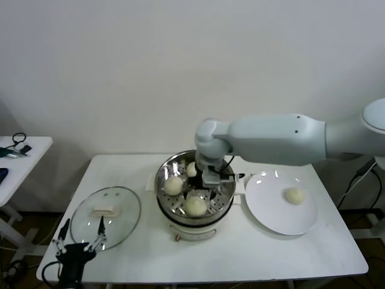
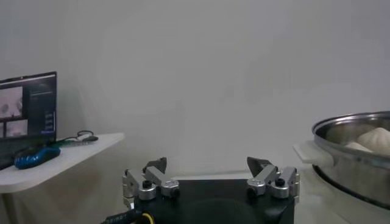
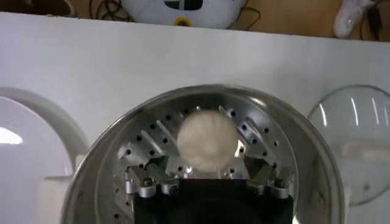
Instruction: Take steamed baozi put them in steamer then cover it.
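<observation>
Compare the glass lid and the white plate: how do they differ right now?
The glass lid is clear, with a cream handle at its centre and lies at the robot's left of the steamer; the white plate is opaque and lies at its right. The plate carries one baozi; the lid carries nothing. Both are round and rest on the table.

Steamer point(image 1: 195, 195) is sitting mid-surface point(image 1: 150, 253), directly under the right gripper point(image 1: 209, 191). 3 baozi are lying in it: one point(image 1: 195, 206) just in front of the jaws, one point(image 1: 173, 185) to their left, one point(image 1: 191, 169) behind them. Plate point(image 1: 274, 211) is lying right of the jaws, w/ a 4th baozi point(image 1: 294, 195) on it. Cover point(image 1: 106, 216) is lying flat well left of them, w/ the left gripper point(image 1: 78, 243) hanging just in front of it at the surface's near-left corner.
</observation>
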Robot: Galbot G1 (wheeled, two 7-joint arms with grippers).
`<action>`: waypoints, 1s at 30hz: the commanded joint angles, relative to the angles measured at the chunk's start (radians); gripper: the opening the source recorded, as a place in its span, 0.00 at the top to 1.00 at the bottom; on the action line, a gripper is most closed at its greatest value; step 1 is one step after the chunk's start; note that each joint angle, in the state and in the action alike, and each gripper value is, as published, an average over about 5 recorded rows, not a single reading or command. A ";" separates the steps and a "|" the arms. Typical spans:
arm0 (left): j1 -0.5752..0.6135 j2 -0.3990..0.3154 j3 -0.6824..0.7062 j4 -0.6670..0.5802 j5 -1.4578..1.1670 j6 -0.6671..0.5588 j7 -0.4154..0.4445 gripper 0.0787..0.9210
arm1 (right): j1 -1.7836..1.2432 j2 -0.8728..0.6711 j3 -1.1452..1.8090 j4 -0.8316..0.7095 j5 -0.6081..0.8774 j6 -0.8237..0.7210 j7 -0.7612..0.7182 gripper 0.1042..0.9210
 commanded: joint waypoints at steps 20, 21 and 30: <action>-0.012 -0.005 0.008 0.000 0.008 0.008 0.009 0.12 | -0.284 -0.593 0.159 -0.477 0.104 -0.433 -0.116 0.12; -0.013 -0.006 0.008 0.000 0.010 0.009 0.010 0.12 | -0.320 -0.591 0.193 -0.488 0.096 -0.431 -0.112 0.12; -0.014 -0.020 0.015 0.001 0.024 0.014 0.014 0.12 | -0.549 -0.508 0.453 -0.616 0.041 -0.373 -0.118 0.12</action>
